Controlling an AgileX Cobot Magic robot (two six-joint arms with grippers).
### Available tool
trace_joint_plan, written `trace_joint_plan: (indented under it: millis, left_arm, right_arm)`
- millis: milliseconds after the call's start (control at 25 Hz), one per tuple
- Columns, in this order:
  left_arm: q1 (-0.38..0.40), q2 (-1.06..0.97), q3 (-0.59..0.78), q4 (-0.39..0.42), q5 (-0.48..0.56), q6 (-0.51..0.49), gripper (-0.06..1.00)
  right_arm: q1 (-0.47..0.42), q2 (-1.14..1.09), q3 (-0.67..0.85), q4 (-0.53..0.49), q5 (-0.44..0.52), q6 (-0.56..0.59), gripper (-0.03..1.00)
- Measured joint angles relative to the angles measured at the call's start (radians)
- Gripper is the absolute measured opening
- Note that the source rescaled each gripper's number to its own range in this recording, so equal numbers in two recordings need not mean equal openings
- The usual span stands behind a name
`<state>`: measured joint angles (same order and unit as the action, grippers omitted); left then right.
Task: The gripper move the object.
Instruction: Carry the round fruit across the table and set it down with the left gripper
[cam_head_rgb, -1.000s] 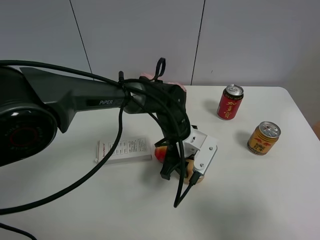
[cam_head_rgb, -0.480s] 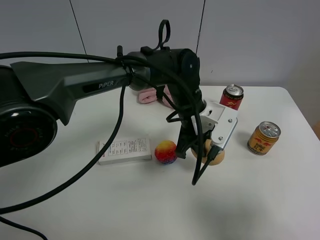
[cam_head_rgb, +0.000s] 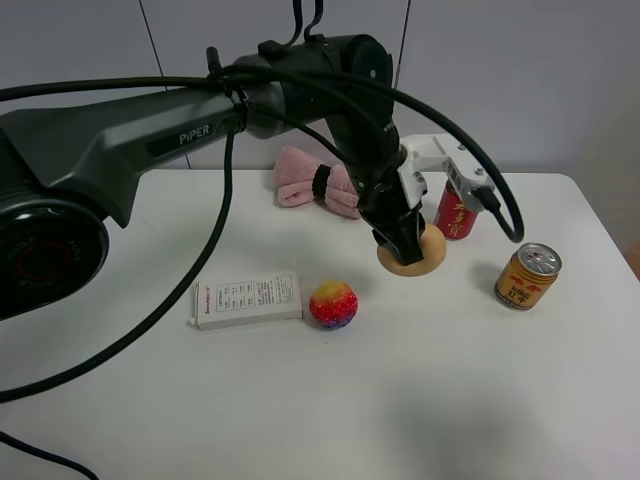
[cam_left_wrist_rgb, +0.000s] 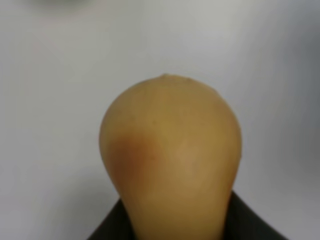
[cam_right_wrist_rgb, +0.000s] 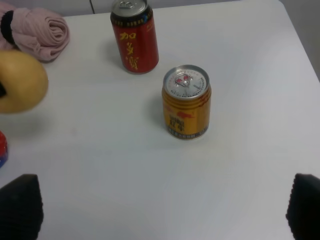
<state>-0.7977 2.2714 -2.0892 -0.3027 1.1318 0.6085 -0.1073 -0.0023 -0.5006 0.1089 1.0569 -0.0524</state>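
My left gripper (cam_head_rgb: 404, 246) hangs from the long black arm with its white bracket and cables. It is shut on the tan-brown object (cam_head_rgb: 413, 257) and holds it well above the table, left of the red can. The object fills the left wrist view (cam_left_wrist_rgb: 170, 150), with the black jaws at its lower end. It also shows at the edge of the right wrist view (cam_right_wrist_rgb: 20, 82). My right gripper (cam_right_wrist_rgb: 162, 207) is open and empty, with its fingertips wide apart; it is out of the exterior view.
A red can (cam_head_rgb: 460, 205) and a gold can (cam_head_rgb: 527, 276) stand at the right of the white table (cam_head_rgb: 450, 400). A pink rolled cloth (cam_head_rgb: 315, 185) lies at the back. A white box (cam_head_rgb: 247, 299) and a multicoloured fuzzy ball (cam_head_rgb: 333, 304) lie left of centre.
My left gripper has carried the object up and to the back right, from beside the fuzzy ball to next to the red can. The fuzzy ball and cloth are now uncovered.
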Motion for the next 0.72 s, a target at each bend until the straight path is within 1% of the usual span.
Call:
trace_joint_plan:
  millis: [120, 240, 320, 440, 560, 640, 720]
  left_arm:
    - [0.032, -0.028, 0.0, 0.111, 0.001, -0.184, 0.0]
    - [0.075, -0.084, 0.0, 0.226, 0.003, -0.325, 0.0]
    - [0.11, -0.128, 0.0, 0.31, 0.005, -0.39, 0.0]
    - [0.167, -0.191, 0.0, 0.392, 0.007, -0.44, 0.0]
    - [0.22, -0.248, 0.033, 0.417, 0.002, -0.451, 0.0]
    - [0.249, -0.283, 0.106, 0.419, -0.017, -0.456, 0.0]
    - [0.277, -0.318, 0.209, 0.419, -0.072, -0.465, 0.0]
  right_arm:
    - [0.0, 0.0, 0.0, 0.0, 0.0, 0.0, 1.0]
    - [0.0, 0.0, 0.0, 0.0, 0.0, 0.0, 1.0]
    - [0.0, 0.0, 0.0, 0.0, 0.0, 0.0, 1.0]
    - [0.0, 0.0, 0.0, 0.0, 0.0, 0.0, 1.0]
    - [0.0, 0.0, 0.0, 0.0, 0.0, 0.0, 1.0]
    - [0.0, 0.0, 0.0, 0.0, 0.0, 0.0, 1.0]
    - [0.0, 0.0, 0.0, 0.0, 0.0, 0.0, 1.0]
